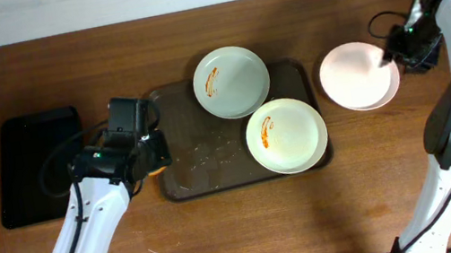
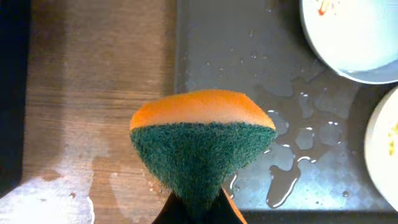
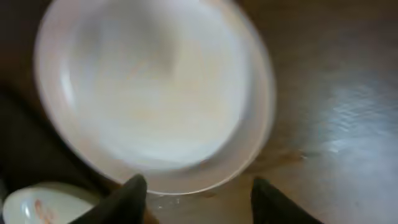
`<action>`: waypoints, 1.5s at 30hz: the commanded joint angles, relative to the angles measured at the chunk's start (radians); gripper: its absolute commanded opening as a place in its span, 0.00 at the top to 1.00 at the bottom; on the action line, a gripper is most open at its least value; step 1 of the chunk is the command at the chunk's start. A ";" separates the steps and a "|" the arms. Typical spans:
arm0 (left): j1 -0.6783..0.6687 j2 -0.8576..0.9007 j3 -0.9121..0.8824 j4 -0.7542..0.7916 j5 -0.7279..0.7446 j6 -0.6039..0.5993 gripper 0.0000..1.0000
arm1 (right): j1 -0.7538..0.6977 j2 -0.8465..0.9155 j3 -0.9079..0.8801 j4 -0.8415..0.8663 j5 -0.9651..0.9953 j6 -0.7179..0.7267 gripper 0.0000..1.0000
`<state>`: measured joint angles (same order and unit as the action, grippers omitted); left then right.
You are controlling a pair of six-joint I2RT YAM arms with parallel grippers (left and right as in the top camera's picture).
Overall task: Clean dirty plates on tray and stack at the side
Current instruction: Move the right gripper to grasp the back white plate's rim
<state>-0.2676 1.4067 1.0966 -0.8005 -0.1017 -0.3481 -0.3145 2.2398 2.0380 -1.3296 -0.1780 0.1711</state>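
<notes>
Sponge [image 2: 202, 146], orange on top with its green scrub face toward my wrist camera, is clamped in my left gripper [image 2: 198, 214] and pinched narrow at the fingers. It hangs at the 9 o'clock edge of the brown tray [image 1: 189, 182]; I cannot tell whether it touches. Water puddles [image 2: 292, 155] lie on the tray floor toward 3 o'clock from it. The first plate [image 1: 231, 82] rests at the tray's 12 o'clock rim and the second plate [image 1: 287, 135] at its 4 o'clock corner. They sit close together, each with an orange-red smear. Off the tray at 3 o'clock, the third plate [image 1: 359, 75] lies on the table [image 1: 225, 236]. My right gripper [image 3: 196, 196] stands with fingers apart at its rim. A black tray [image 1: 37, 165] lies far out at 9 o'clock.
</notes>
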 commanded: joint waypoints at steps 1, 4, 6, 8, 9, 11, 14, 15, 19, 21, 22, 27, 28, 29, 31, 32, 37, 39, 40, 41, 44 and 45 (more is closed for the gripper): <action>0.004 0.005 -0.003 0.028 0.074 0.004 1.00 | 0.156 -0.013 -0.005 0.008 -0.081 -0.063 0.16; 0.003 0.005 -0.003 0.028 0.089 0.004 1.00 | 0.375 -0.013 -0.005 0.081 -0.072 -0.063 0.08; 0.004 0.005 -0.003 0.027 0.107 0.004 1.00 | 0.535 -0.002 -0.014 0.180 0.079 0.080 0.02; 0.004 0.005 -0.003 0.019 0.107 0.004 1.00 | 0.590 0.017 -0.057 0.265 0.138 0.206 0.01; 0.003 0.005 -0.003 0.015 0.107 0.004 1.00 | 0.603 0.035 -0.067 0.296 0.138 0.231 0.00; 0.004 0.005 -0.003 0.013 0.107 0.004 1.00 | 0.611 0.073 -0.089 0.343 0.138 0.239 0.03; 0.004 0.005 -0.003 0.013 0.107 0.004 1.00 | 0.613 0.080 -0.120 0.386 0.081 0.279 0.33; 0.004 0.005 -0.003 0.013 0.107 0.003 1.00 | 0.616 0.085 -0.122 0.383 0.082 0.279 0.41; 0.004 0.005 -0.003 0.013 0.107 0.004 1.00 | 0.623 0.129 -0.122 0.394 0.077 0.279 0.49; 0.004 0.005 -0.004 0.013 0.107 0.004 1.00 | 0.632 0.129 -0.122 0.413 0.040 0.199 0.84; 0.004 0.005 -0.004 0.014 0.107 0.004 1.00 | 0.648 0.129 -0.122 0.420 0.034 0.169 0.96; 0.004 0.011 -0.004 0.033 0.106 0.004 1.00 | 0.756 0.129 -0.122 0.402 0.031 0.075 0.96; 0.003 0.022 -0.004 0.043 0.107 0.004 1.00 | 0.766 0.129 -0.122 0.389 0.030 0.076 0.96; -0.003 0.063 -0.004 0.068 0.125 0.003 1.00 | 0.781 0.129 -0.122 0.361 0.023 0.077 0.96; -0.016 0.150 -0.004 0.122 0.185 -0.005 1.00 | 0.799 0.129 -0.122 0.306 0.020 0.113 0.96; -0.017 0.200 -0.004 0.163 0.185 -0.008 1.00 | 0.806 0.129 -0.122 0.269 0.019 0.126 0.96; -0.019 0.377 -0.004 0.323 0.223 -0.134 1.00 | 0.814 0.129 -0.122 0.244 -0.125 0.234 0.96; -0.019 0.402 -0.004 0.358 0.229 -0.135 1.00 | 0.818 0.129 -0.122 0.245 -0.113 0.315 0.96; -0.019 0.419 -0.004 0.369 0.229 -0.168 1.00 | 0.818 0.129 -0.122 0.245 -0.077 0.352 0.96; -0.019 0.433 -0.004 0.375 0.229 -0.212 1.00 | 0.818 0.129 -0.122 0.245 -0.053 0.366 0.96; -0.022 0.476 -0.004 0.433 0.246 -0.243 1.00 | 0.818 0.129 -0.122 0.245 -0.053 0.365 0.96; -0.033 0.505 -0.004 0.468 0.273 -0.243 1.00 | 0.818 0.129 -0.122 0.249 -0.053 0.365 0.96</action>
<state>-0.2852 1.8679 1.0931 -0.3725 0.1246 -0.5694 0.4973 2.3577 1.9266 -1.0851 -0.2596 0.5198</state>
